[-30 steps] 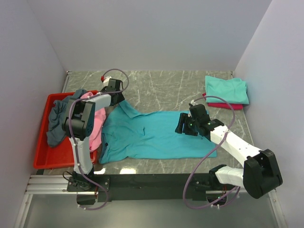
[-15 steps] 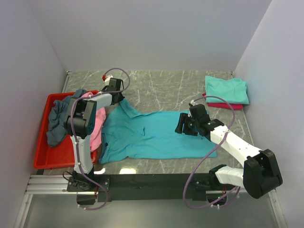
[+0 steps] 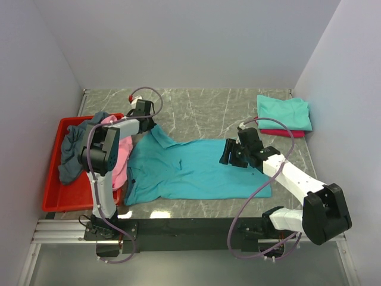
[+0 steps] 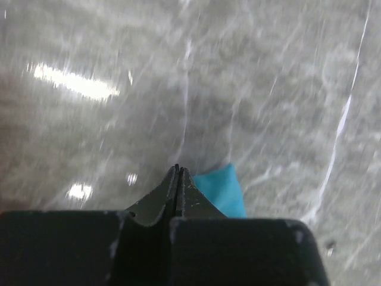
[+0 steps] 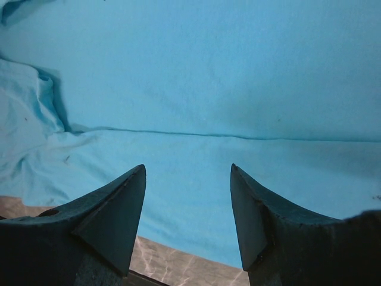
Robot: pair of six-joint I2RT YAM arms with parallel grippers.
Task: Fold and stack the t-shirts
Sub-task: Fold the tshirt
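The turquoise t-shirt point(image 3: 196, 170) lies spread flat across the middle of the table, collar toward the left. My left gripper point(image 3: 147, 123) is at its far-left corner, jaws pressed together; in the left wrist view a corner of the turquoise t-shirt point(image 4: 223, 187) sticks out right beside the closed tips point(image 4: 177, 170). Over the shirt's right part hovers my right gripper point(image 3: 227, 157), open, with the turquoise cloth point(image 5: 208, 77) below its fingers point(image 5: 187, 168) and nothing between them. A mint-green t-shirt point(image 3: 284, 111) lies folded on a crimson one point(image 3: 284, 133) at the back right.
A red tray point(image 3: 56, 199) at the left holds a slate-grey t-shirt point(image 3: 74, 149) and a pink one point(image 3: 122, 156) that hangs over its right rim. White walls close in the table on three sides. The black rail point(image 3: 190, 226) runs along the near edge.
My left gripper's jaws have closed at the shirt's far-left corner. The right gripper has shifted slightly up and left over the shirt and stayed open.
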